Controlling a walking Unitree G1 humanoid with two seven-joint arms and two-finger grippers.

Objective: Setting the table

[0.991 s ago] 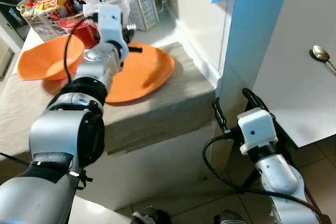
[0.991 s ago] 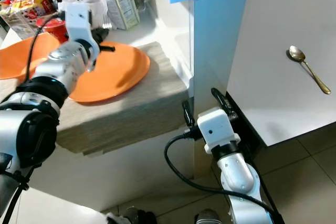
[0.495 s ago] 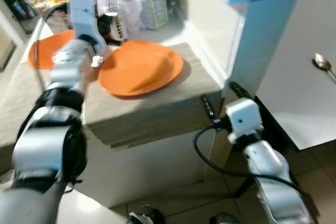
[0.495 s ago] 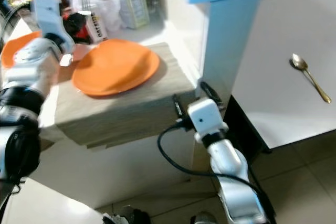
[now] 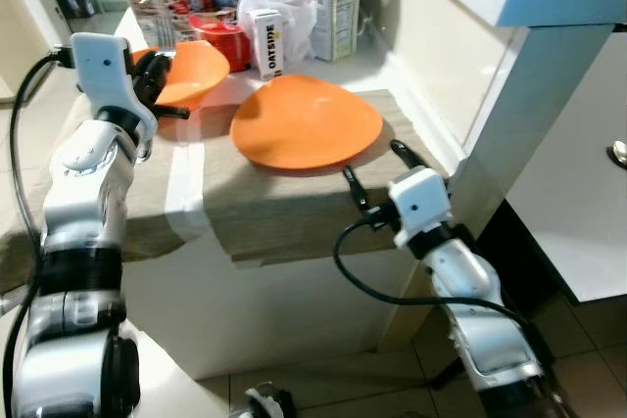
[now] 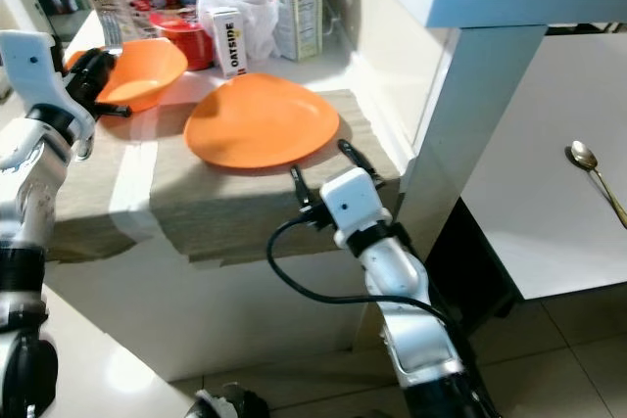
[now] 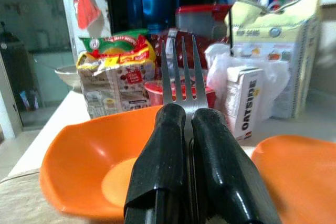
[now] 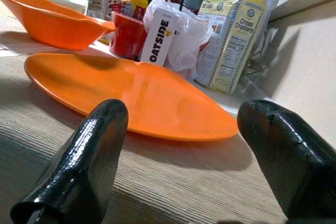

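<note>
A counter (image 5: 284, 217) covered with a beige cloth stands over a white cabinet front. To its right rises a white and pale blue post (image 6: 460, 115), beside a low white table (image 6: 549, 212). The floor (image 6: 578, 340) is tan tile.

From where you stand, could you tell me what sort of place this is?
Probably a home kitchen or dining corner: a counter with an orange plate and bowl, cartons and snack packets behind, and a spoon on a white table.
</note>
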